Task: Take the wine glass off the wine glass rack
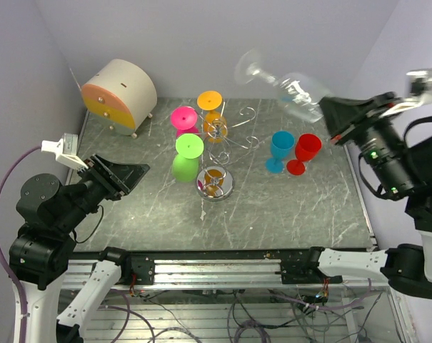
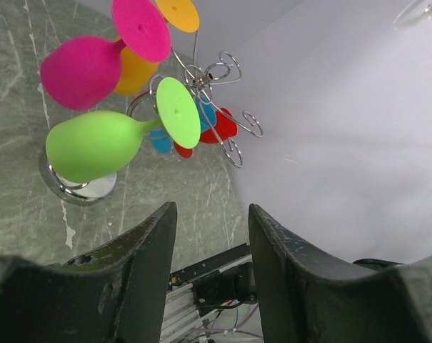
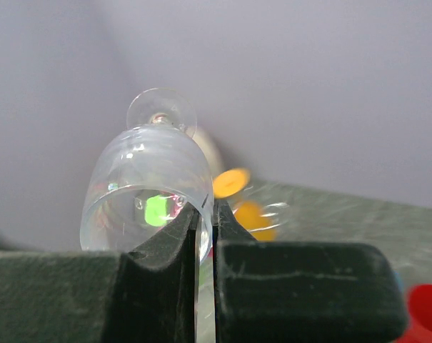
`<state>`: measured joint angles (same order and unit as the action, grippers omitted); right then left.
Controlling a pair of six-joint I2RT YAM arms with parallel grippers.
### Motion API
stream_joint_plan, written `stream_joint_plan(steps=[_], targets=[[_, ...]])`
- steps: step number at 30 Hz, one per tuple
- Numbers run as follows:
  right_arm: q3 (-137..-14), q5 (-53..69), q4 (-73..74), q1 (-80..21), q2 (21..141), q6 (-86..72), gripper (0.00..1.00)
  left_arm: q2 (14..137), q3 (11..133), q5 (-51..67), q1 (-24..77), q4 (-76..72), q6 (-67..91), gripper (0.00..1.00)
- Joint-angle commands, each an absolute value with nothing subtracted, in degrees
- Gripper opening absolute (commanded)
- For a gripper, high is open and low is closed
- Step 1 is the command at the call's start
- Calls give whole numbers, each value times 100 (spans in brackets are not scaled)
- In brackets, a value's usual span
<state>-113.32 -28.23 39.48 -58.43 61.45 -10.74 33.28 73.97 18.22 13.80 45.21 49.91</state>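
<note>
The clear wine glass point(image 1: 290, 86) hangs in the air, tipped on its side. Its foot points away from the right pincer point(image 1: 328, 107), whose two fingers are clamped on the thin wall at the bowl's rim. In the wrist view that wall shows as a sliver between the pressed fingers.

I judge the glass light, stiff, slick and brittle. A rim hold leaves the whole glass hanging off one small contact, so it may pivot or chip. The stem would be the steadier place to grip, and only with gentle pressure.

The rack point(image 1: 233, 139) stands well away from that pincer, below and to its left, with green point(image 1: 187, 158), pink point(image 1: 184, 118) and orange point(image 1: 211, 114) glasses hanging on it. The left pincer point(image 1: 133, 174) has its fingers apart and empty, with the rack ahead of it.
</note>
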Motion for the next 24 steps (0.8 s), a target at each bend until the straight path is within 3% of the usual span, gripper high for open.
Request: stream_joint_plan(steps=[1, 7, 11, 16, 21, 24], targets=[[-11214, -5418, 3170, -5856, 6442, 193, 0, 3388, 7417, 1783, 1371, 4306, 4878, 54], [-11038, -6602, 1727, -5791, 7290, 2072, 0, 3430, 7345, 1750, 1371, 4285, 4833, 53], [-12020, -6339, 2285, -5063, 8161, 1867, 0, 3406, 7296, 1749, 1371, 4262, 4847, 53], [-13392, -4811, 3975, -3119, 9459, 780, 0, 3332, 7221, 1752, 1371, 4330, 4837, 53], [-13566, -2022, 5288, -671, 10317, -912, 0, 3247, 7239, 1691, 1371, 4513, 4784, 53], [-13228, -1185, 5664, 558, 10569, -1436, 0, 3211, 7348, 1595, 1371, 4727, 4673, 53]])
